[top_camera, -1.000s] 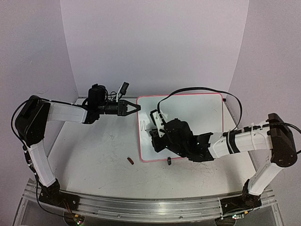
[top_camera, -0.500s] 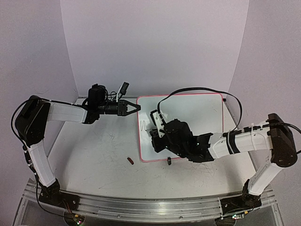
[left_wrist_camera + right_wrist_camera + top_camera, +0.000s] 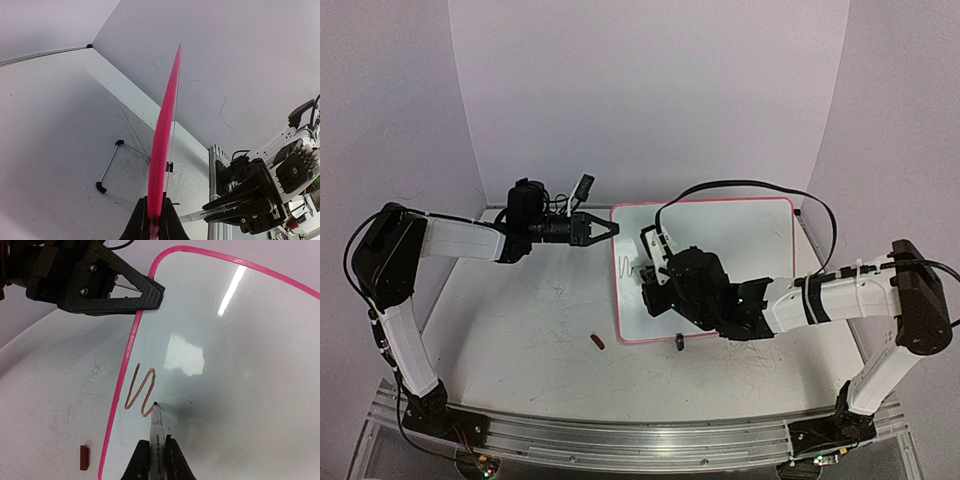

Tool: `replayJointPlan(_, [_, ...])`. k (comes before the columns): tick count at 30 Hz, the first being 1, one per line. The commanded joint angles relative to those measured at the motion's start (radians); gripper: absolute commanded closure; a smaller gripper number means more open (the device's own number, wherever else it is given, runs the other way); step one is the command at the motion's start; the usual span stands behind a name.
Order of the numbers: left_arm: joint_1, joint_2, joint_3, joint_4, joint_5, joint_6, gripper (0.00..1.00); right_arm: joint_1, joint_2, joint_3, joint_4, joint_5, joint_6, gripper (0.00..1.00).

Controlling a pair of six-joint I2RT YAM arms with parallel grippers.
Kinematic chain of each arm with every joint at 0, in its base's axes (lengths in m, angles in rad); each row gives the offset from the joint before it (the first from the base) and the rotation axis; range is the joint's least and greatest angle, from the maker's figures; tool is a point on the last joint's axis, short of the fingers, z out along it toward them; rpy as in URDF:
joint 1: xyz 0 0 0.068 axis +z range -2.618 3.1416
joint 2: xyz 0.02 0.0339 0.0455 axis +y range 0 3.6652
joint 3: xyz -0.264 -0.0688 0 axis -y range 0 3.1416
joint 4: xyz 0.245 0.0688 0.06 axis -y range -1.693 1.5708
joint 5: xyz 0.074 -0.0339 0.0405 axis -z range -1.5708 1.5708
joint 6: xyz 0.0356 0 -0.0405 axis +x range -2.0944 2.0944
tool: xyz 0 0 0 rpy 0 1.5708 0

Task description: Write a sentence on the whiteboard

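The whiteboard (image 3: 740, 240), white with a pink frame, stands propped up on the table. My left gripper (image 3: 610, 229) is shut on its far-left edge, which shows as a pink strip (image 3: 162, 130) between the jaws (image 3: 154, 220). My right gripper (image 3: 655, 285) is over the board's left part, shut on a marker (image 3: 156, 427). The marker's tip touches the board (image 3: 225, 365) at the end of a red-brown zigzag line (image 3: 140, 392). The left gripper (image 3: 150, 292) shows at the top of the right wrist view. The marker also shows in the left wrist view (image 3: 220, 212).
A small red marker cap (image 3: 597, 341) lies on the table left of the board's near corner; it also shows in the right wrist view (image 3: 84, 458). A black clip foot (image 3: 678, 343) sits at the board's near edge. The right arm's cable arcs over the board.
My right gripper has moved the marker slightly toward the far side, and the zigzag line has grown by a stroke. The left gripper has not moved.
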Motion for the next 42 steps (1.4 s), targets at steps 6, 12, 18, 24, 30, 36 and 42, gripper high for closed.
replayJointPlan(6, [-0.016,-0.007,0.011,-0.021,0.008,-0.026,1.00,-0.036,0.006,0.051,0.003,0.063,-0.022,1.00])
replayJointPlan(12, [-0.016,-0.007,0.012,-0.020,0.009,-0.026,1.00,-0.044,0.006,0.064,0.006,0.066,-0.031,1.00])
replayJointPlan(18, [-0.016,-0.007,0.012,-0.020,0.009,-0.026,1.00,-0.048,0.006,0.064,0.008,0.063,-0.033,1.00])
replayJointPlan(24, [-0.015,-0.007,0.010,-0.020,0.007,-0.025,1.00,-0.048,0.000,0.063,0.009,0.061,-0.034,1.00])
replayJointPlan(30, [-0.016,-0.007,0.009,-0.020,0.004,-0.021,1.00,-0.043,-0.075,0.028,0.030,-0.041,-0.053,1.00])
replayJointPlan(36, [-0.015,-0.010,0.007,-0.020,0.001,-0.017,1.00,-0.043,-0.273,-0.190,0.139,-0.156,-0.134,1.00])
replayJointPlan(42, [-0.016,-0.017,0.005,-0.020,-0.002,-0.018,1.00,-0.045,-0.300,-0.259,0.209,-0.107,-0.159,1.00])
